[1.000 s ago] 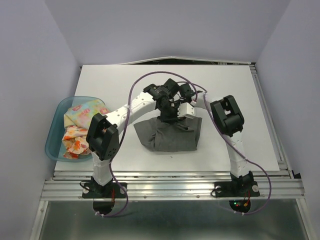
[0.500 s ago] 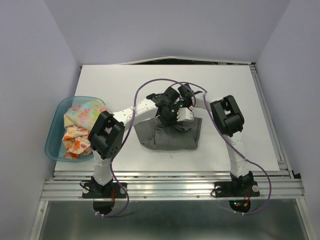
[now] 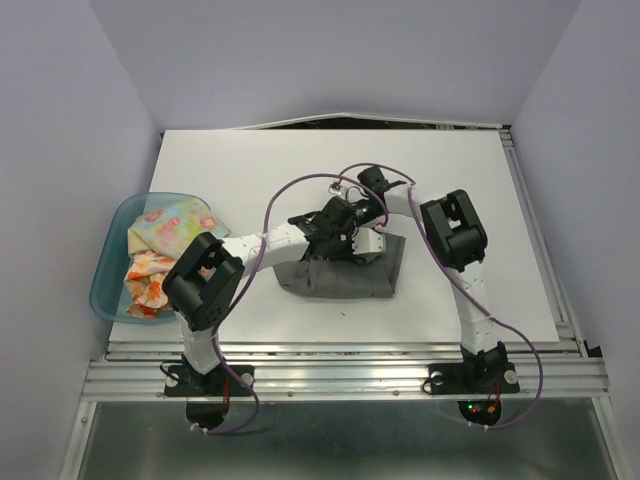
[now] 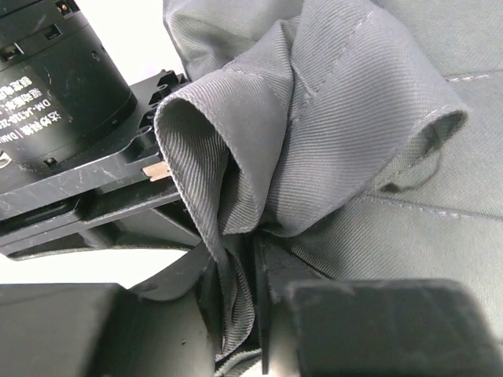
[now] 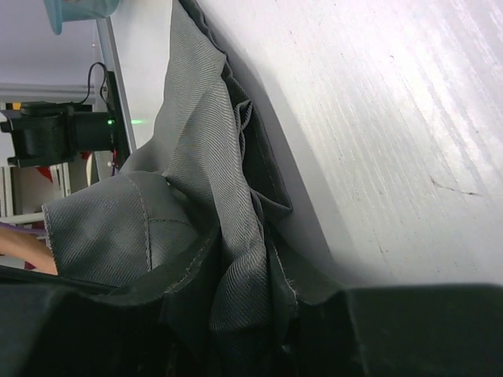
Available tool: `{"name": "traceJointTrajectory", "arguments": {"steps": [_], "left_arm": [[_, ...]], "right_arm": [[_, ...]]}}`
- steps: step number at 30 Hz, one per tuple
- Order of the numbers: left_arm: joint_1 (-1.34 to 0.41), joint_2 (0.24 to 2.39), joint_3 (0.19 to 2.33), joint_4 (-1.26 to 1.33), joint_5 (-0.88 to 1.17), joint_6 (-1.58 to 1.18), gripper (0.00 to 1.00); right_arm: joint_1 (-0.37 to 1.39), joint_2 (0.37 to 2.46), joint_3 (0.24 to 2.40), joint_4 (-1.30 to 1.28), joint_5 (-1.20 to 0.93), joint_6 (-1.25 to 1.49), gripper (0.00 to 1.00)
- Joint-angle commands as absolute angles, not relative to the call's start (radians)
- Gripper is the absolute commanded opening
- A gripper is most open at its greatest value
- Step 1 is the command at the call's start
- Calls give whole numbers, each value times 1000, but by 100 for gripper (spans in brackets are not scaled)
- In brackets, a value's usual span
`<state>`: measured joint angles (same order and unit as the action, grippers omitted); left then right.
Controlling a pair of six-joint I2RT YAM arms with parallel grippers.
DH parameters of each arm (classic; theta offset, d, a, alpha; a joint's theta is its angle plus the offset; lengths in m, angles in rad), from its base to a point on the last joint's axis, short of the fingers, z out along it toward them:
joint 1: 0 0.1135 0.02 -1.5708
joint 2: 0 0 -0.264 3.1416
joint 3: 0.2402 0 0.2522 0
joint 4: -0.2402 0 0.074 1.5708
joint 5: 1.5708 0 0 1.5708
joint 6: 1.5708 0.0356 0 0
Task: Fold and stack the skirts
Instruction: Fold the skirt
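The dark grey skirt lies bunched in the middle of the white table. My left gripper is shut on a fold of its far edge, and the pinched cloth shows in the left wrist view. My right gripper is close beside it, shut on the same far edge; the gathered grey cloth shows in the right wrist view. The pastel floral skirt and the white skirt with orange-red flowers lie crumpled in the blue basin at the left.
The blue basin hangs partly over the table's left edge. White table surface lies beyond and to the right of the grey skirt. Purple cables loop over both arms above the skirt.
My left gripper has moved down with the skirt's far edge. The grey skirt looks much the same as before.
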<state>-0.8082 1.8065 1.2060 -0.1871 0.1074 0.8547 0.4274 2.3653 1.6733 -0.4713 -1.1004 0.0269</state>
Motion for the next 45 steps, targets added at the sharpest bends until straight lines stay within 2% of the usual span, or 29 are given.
{"name": "traceJointTrajectory", "arguments": {"steps": [1,5,8,10,12,13,17,18,23,27,31,35,36,39,42,45], "left_arm": [[-834,1845,1155,-58,71,854,30],[-850,1848,1131,-40,61,853,39],[-854,1855,1123,-40,61,854,41],[-857,1856,1115,-49,66,865,48],[-857,1858,1108,-52,63,868,49],[-857,1861,1109,-52,63,868,55],[-854,1870,1129,-58,55,861,61],[-853,1871,1146,-61,55,858,71],[-810,1878,1256,-118,64,838,71],[-730,1884,1446,-233,93,807,72],[-632,1878,1618,-374,190,720,72],[-568,1797,1671,-440,322,565,73],[-554,1775,1655,-445,368,525,73],[-508,1646,1518,-388,655,307,79],[-491,1595,1319,-260,860,95,79],[-474,1582,1084,-31,1040,-168,73]], "right_arm": [[453,2404,1706,-526,-1045,40,40],[428,2407,1793,-526,-974,69,53],[367,2427,1897,-522,-969,153,61],[298,2450,2021,-520,-985,192,67],[256,2453,2110,-520,-967,202,71],[212,2451,2134,-517,-965,222,76],[117,2419,2192,-512,-979,244,80],[100,2401,2184,-509,-968,242,80],[42,2231,2004,-500,-953,197,79],[32,2064,1866,-502,-911,155,78],[23,1909,1795,-505,-913,153,77],[23,1806,1708,-488,-998,239,76],[23,1784,1669,-468,-1031,273,75],[44,1674,1363,-231,-1132,446,76],[118,1632,1237,-173,-1199,460,79],[202,1658,1122,-218,-1221,425,79]]}}
